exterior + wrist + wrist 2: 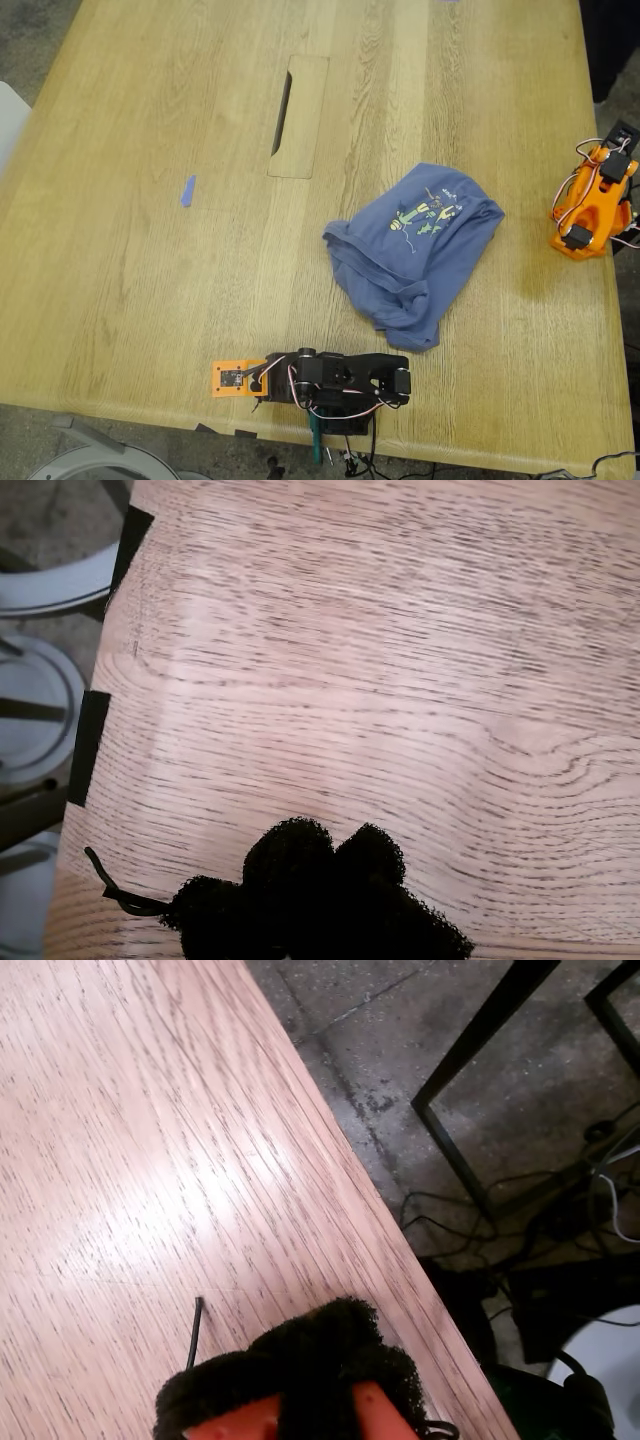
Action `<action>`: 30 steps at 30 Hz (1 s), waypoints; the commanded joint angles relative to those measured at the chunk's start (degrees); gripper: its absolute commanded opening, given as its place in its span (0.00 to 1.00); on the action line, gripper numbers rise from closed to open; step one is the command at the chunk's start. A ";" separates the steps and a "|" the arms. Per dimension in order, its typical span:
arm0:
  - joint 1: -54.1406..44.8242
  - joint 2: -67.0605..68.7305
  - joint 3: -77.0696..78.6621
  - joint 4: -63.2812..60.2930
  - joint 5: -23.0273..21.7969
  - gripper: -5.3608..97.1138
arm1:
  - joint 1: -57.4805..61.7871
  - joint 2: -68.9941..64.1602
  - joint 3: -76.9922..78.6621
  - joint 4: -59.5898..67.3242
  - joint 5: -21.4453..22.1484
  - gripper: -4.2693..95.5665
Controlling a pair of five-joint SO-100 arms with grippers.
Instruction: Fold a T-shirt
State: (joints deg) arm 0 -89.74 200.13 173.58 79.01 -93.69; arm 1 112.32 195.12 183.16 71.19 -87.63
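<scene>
Plainly, the crumpled T-shirt (412, 250) lay on the desk (150, 300) between both parked arms, your tools' jaws unreadable.

arm (335, 380): black links, orange end, red-white wires | arm (592, 200): orange body, black motors, white cables

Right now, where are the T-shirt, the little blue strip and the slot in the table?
T-shirt (410, 255): exterior view, middle of the crumpled blue cloth.
Blue strip (188, 191): exterior view, its centre, lying on the wood.
Table slot (282, 113): exterior view, the dark opening.
</scene>
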 commanded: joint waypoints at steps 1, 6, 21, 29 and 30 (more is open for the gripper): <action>-0.44 6.68 0.09 2.55 -0.53 0.05 | 0.79 0.00 3.96 0.09 -0.88 0.06; 0.18 6.50 2.11 2.81 -3.69 0.05 | 1.67 0.00 3.96 0.18 -1.23 0.05; 0.88 6.59 2.11 2.81 -7.56 0.05 | 6.50 -0.09 3.96 0.26 -2.46 0.04; 0.88 6.59 2.11 2.81 -7.73 0.05 | 8.53 -0.09 3.96 0.79 -7.56 0.04; 0.88 6.59 2.11 2.81 -7.73 0.05 | 8.35 -0.09 3.96 0.79 -7.73 0.04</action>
State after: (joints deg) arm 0 -89.74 200.13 176.31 81.65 -100.63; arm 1 115.66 195.03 183.16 71.72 -94.39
